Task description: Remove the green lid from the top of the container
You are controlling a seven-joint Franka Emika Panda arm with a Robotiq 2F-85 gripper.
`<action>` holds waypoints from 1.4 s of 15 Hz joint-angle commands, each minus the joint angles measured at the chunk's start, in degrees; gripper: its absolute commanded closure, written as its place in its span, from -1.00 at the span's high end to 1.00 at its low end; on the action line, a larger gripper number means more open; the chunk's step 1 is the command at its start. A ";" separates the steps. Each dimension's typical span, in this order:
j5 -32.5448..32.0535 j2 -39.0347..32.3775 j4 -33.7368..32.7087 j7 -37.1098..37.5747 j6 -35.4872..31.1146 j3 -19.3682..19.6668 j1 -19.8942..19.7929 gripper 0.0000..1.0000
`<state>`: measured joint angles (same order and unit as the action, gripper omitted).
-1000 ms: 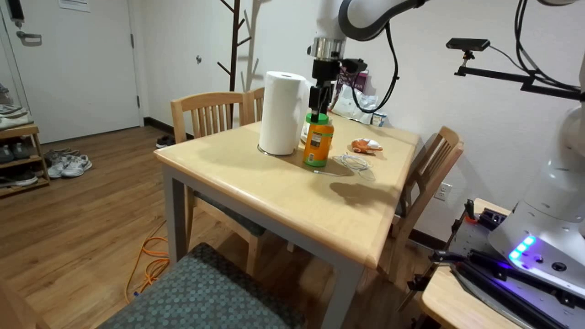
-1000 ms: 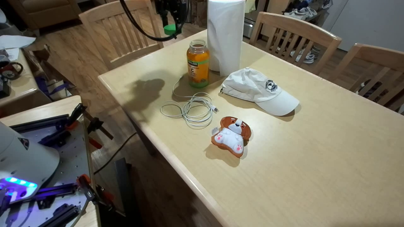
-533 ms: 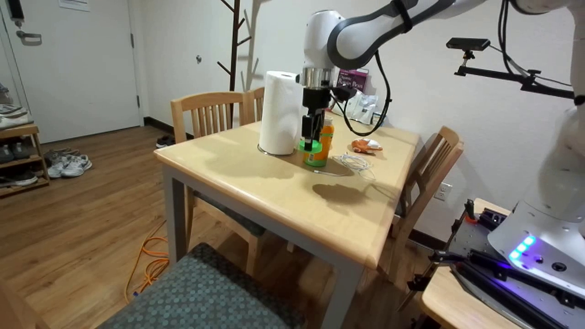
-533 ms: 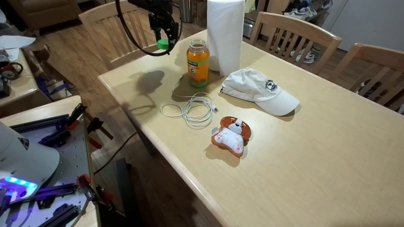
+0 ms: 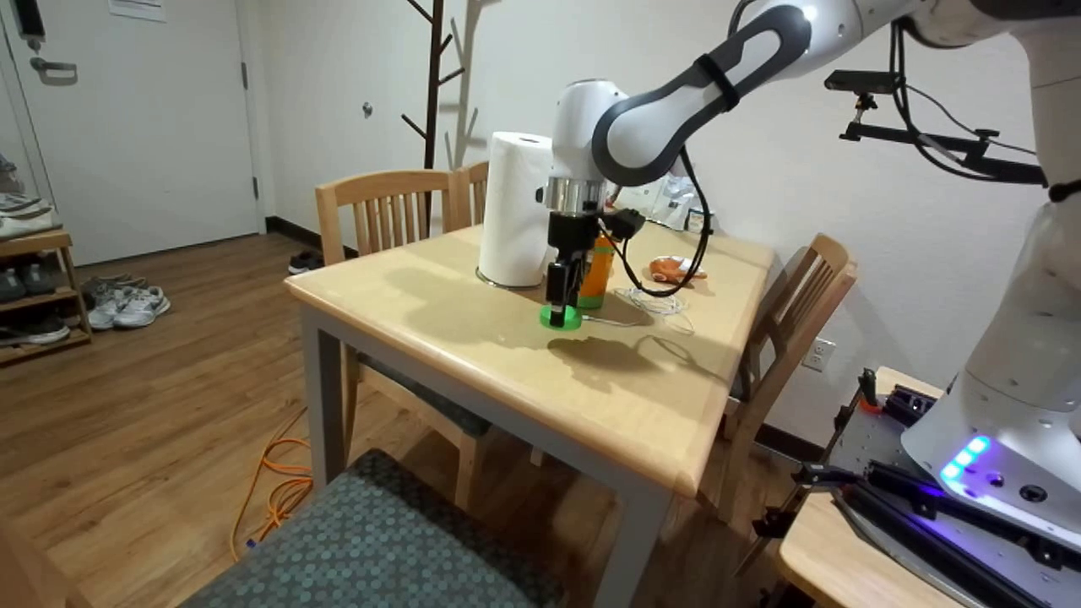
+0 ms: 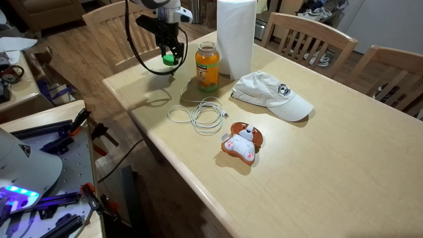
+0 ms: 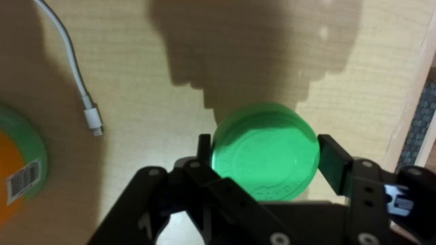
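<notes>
The green lid is off the container and sits between the fingertips of my gripper. It also shows in an exterior view, and from above in the wrist view. Both fingers of the gripper touch the lid's sides in the wrist view. The lid is held low over the table, apart from its shadow. The orange container stands upright with its mouth uncovered, beside the lid. It is partly hidden behind the gripper in an exterior view and cut off at the wrist view's left edge.
A tall white paper towel roll stands right beside the container. A coiled white cable, a white cap and a brown plush dog lie on the table. The cable's plug lies between container and lid.
My gripper has moved down toward the table and away from the container, carrying the lid. The container and the other things on the table have stayed in place.
</notes>
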<state>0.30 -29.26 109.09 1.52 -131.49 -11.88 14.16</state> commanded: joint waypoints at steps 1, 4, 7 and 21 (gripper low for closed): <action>1.41 -1.99 0.57 -3.18 -1.54 -0.70 -0.77 0.02; 1.19 -3.45 0.63 -5.35 -2.41 -0.90 -1.16 0.02; 1.17 -3.95 0.34 -6.33 -2.41 -0.98 -1.29 0.90; -7.31 3.78 -4.54 0.84 5.03 1.15 5.67 1.00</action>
<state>-1.71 -28.04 104.77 -1.85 -130.48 -13.11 16.93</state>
